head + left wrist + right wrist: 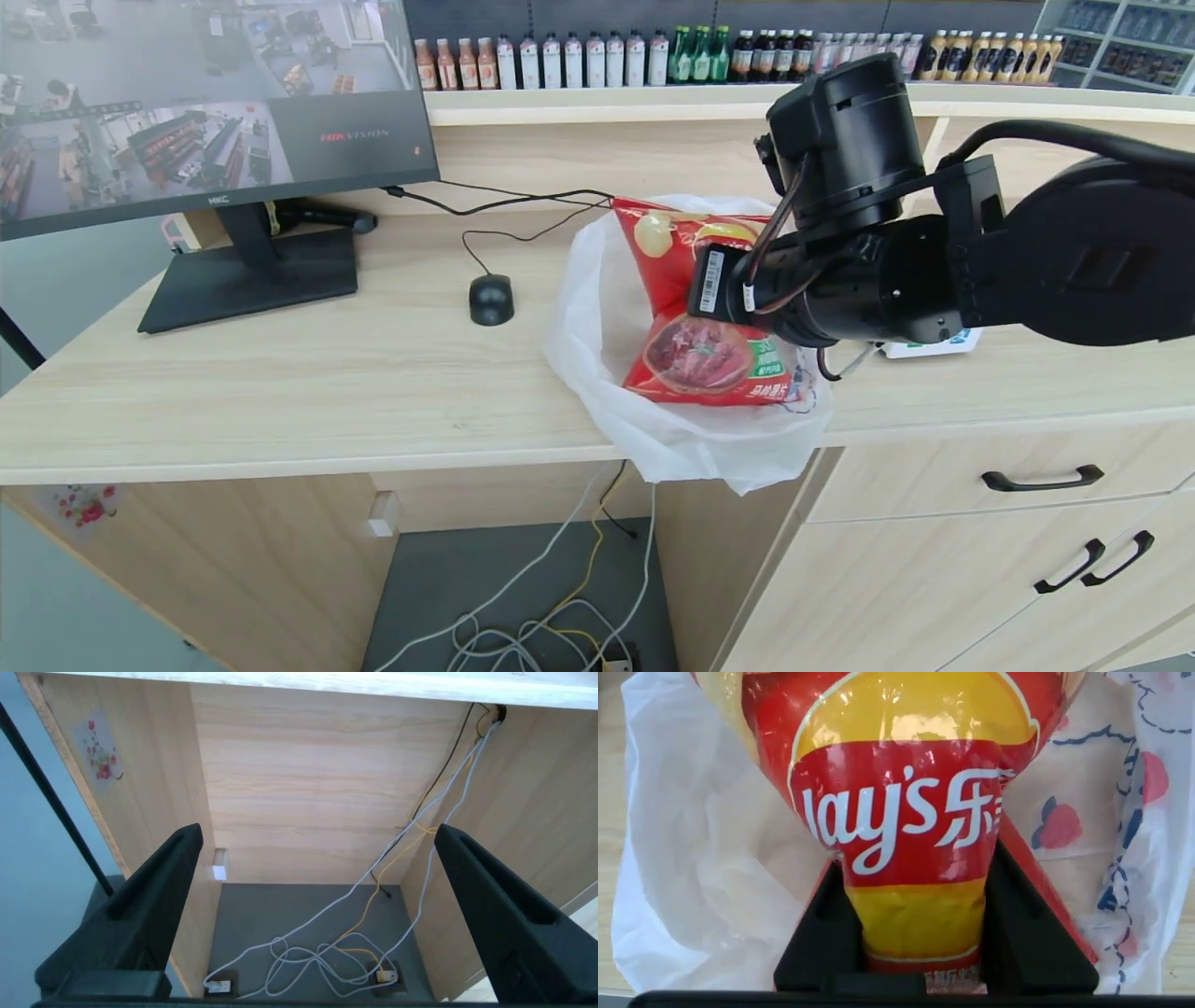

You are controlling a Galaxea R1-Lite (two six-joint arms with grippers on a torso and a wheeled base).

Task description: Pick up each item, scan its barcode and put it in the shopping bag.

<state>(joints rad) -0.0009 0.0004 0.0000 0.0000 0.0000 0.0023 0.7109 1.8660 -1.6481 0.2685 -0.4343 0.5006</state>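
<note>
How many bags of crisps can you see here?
1. The red crisp bag is clamped in the right gripper, in the open white shopping bag on the counter. Others could be hidden beneath it.

Your head cam sits up high, looking forward and down across the worktop (pixel 327 392). The right wrist cam is jammed right up against the chip bag (pixel 906 812), which the head cam also catches from farther back. The left wrist cam hangs low, facing under the worktop at the floor cables (pixel 318 963), and the head cam shares those too.
</note>
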